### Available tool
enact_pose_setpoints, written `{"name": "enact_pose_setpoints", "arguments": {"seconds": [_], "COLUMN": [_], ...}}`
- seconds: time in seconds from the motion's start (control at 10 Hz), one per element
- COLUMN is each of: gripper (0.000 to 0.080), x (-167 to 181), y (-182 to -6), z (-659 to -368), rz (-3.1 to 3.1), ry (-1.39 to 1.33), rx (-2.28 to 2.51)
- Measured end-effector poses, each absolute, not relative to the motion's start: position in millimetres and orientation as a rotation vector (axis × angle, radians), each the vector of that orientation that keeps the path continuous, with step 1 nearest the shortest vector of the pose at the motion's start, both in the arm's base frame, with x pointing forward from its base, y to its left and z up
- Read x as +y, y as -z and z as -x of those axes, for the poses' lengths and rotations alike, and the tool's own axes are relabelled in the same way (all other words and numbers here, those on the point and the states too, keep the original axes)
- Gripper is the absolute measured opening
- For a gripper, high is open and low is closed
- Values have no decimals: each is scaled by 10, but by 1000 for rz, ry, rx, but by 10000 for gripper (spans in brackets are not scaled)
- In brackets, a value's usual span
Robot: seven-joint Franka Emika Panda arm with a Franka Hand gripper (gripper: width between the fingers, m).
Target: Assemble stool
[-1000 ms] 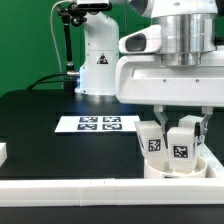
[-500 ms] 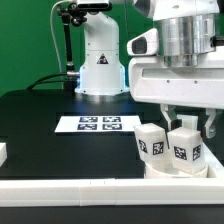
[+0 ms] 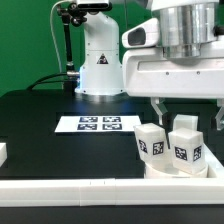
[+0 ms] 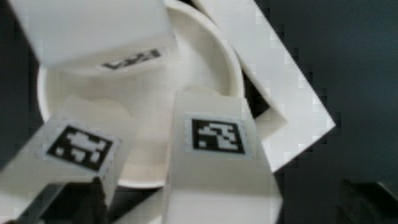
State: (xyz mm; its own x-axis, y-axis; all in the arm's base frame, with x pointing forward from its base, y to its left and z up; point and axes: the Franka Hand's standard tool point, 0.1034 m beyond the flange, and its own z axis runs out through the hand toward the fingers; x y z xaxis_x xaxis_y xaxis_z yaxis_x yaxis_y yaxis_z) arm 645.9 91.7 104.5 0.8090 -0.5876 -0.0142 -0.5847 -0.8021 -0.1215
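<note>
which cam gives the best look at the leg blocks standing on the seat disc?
Exterior view: three leg blocks stand upright close together on the seat disc, tags facing the camera, gripper open above them. Wrist view shows only close-up legs and tags, cropped and slanted, with little context.

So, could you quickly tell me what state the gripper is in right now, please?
Gripper: open, holding nothing, jaws spread above the leg blocks on the seat disc.
</note>
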Motion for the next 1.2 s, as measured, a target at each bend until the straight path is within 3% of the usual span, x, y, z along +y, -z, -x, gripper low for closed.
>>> {"name": "enact_pose_setpoints", "arguments": {"seconds": [0.4, 0.9, 1.2], "gripper": [649, 649, 649], "x": [913, 891, 880], "y": [-1050, -1091, -1083], "z": [-6467, -6583, -6584], "rz": [2959, 3047, 3001], "ry": [58, 133, 140], "rx": [629, -407, -729]}}
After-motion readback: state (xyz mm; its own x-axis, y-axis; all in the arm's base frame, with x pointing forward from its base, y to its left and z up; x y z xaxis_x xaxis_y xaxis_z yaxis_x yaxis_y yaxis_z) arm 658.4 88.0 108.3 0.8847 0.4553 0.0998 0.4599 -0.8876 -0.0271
